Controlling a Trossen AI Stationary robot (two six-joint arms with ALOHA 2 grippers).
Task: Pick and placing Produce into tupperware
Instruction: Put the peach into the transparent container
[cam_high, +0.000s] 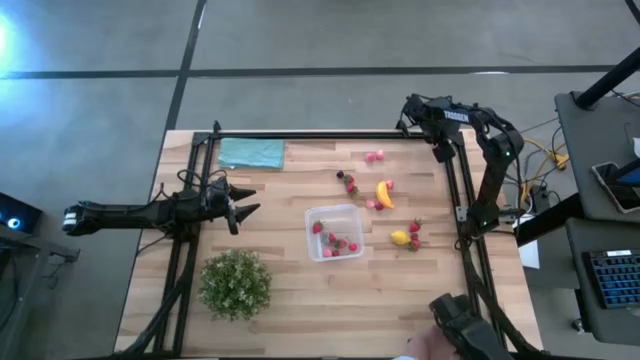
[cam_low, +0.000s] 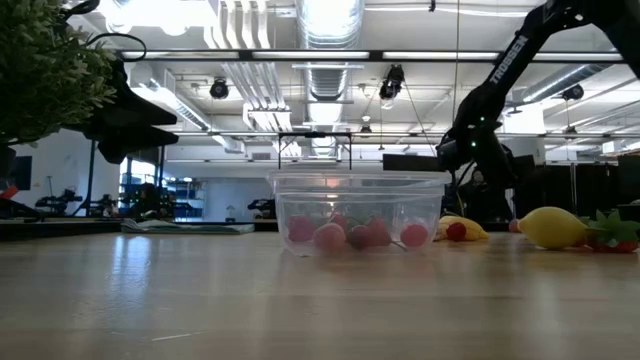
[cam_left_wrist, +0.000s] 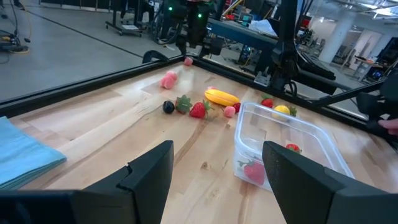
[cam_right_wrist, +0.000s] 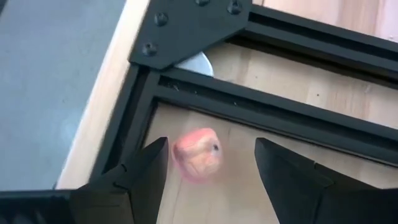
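Wooden boards make up your table (cam_high: 300, 300), with a black frame (cam_high: 300, 135) around its edges and a grey floor beyond. Your clear box (cam_high: 334, 232) sits near the middle of the table, and a few red and pink berries (cam_high: 340, 243) already lie inside it. Just to the right of the box you can see a yellow banana (cam_high: 384, 193) with small pink pieces beside it, and a dark berry (cam_high: 348, 181) sits a bit farther back. A little lemon (cam_high: 400, 238) lies to the right of the box, with red strawberries (cam_high: 414, 232) touching it. Two pink pieces (cam_high: 374, 156) rest near the far edge. Your left gripper (cam_high: 243, 211) hangs above the table to the left of the box, and its fingers (cam_left_wrist: 149, 171) are spread wide with nothing in them. Your right gripper (cam_right_wrist: 211, 168) is up at the far right corner by the frame, fingers wide apart too, and a pink fruit (cam_right_wrist: 197, 154) lies on the wood between them, not gripped. A green bush (cam_high: 235, 284) stands at the near left, and a blue-green cloth (cam_high: 251, 152) lies flat at the far left.
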